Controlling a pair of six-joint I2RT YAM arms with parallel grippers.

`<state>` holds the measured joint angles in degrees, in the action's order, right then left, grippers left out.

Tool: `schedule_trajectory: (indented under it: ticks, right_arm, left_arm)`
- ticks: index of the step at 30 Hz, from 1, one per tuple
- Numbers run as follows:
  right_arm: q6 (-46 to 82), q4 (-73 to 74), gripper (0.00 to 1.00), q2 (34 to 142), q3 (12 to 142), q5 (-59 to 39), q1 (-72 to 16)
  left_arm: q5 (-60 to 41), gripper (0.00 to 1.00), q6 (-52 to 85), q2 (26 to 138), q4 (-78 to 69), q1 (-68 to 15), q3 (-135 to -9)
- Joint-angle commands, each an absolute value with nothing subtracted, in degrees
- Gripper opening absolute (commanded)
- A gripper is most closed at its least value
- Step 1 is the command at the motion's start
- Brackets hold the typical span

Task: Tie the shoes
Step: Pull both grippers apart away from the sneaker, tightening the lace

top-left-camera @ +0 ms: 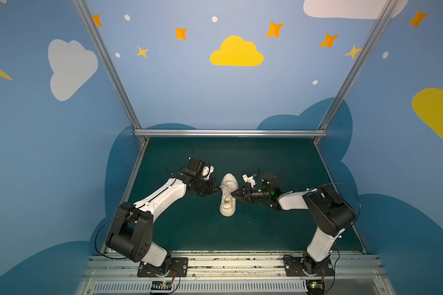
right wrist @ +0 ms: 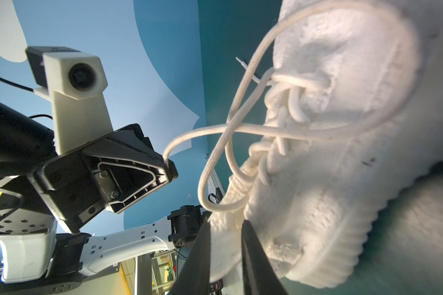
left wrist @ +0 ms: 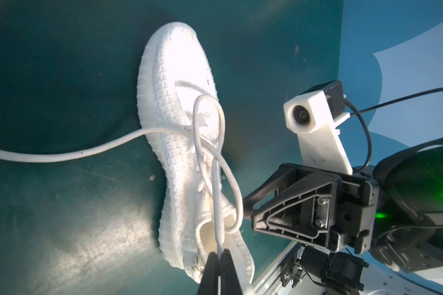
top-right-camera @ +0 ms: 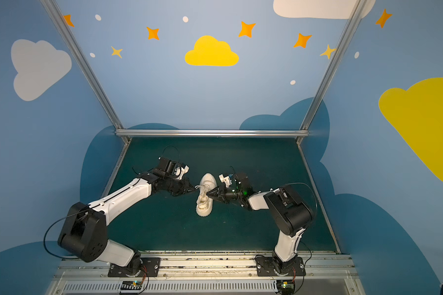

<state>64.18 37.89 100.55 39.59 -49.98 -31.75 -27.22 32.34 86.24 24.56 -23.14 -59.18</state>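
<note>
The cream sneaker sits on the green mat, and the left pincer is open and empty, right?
Not quite: the left pincer is shut on a lace, as the left wrist view shows. The cream sneaker does sit on the green mat.

A robotics lab test cell dressed up like a playroom: blue walls (top-left-camera: 189,89) painted with a yellow cloud (top-left-camera: 236,52) and orange stars (top-left-camera: 274,28) meet at bare aluminium framing (top-left-camera: 229,132) around a dark green desk (top-left-camera: 266,224), with two black-and-white robot arms (top-left-camera: 161,196) bolted to a metal rail (top-left-camera: 235,263) at its front.
</note>
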Motion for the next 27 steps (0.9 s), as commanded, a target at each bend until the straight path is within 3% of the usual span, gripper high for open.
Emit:
schedule_trajectory:
  ticks: [1,5,8,13,19,24,27]
  right_arm:
    - [54.33,23.18,0.29,94.27,39.52,-47.95,-30.79]
    - [36.07,-1.29,0.37,85.15,45.95,-38.15,-31.60]
    - [25.20,-10.31,0.45,80.81,50.26,-29.96,-33.27]
    - [13.20,-6.03,0.53,79.22,52.38,-27.22,-34.43]
    - [4.06,2.77,0.57,84.92,56.25,-30.00,-34.89]
    - [2.74,0.07,0.56,92.99,65.49,-32.73,-34.95]
    - [2.56,-1.21,0.48,96.64,69.70,-34.51,-34.89]
  left_arm:
    - [-27.85,0.03,31.38,83.75,27.22,-22.86,-62.75]
    - [-29.35,0.03,31.79,83.81,28.06,-22.91,-68.00]
    - [-30.99,0.03,31.79,85.19,29.12,-22.96,-72.32]
    - [-32.42,0.03,32.47,86.39,28.93,-23.21,-76.59]
    - [-34.41,0.03,33.72,87.38,28.92,-23.61,-80.00]
    - [-34.37,0.03,34.06,87.36,29.35,-23.74,-81.03]
    - [-34.31,0.03,34.06,87.40,30.01,-23.75,-81.45]
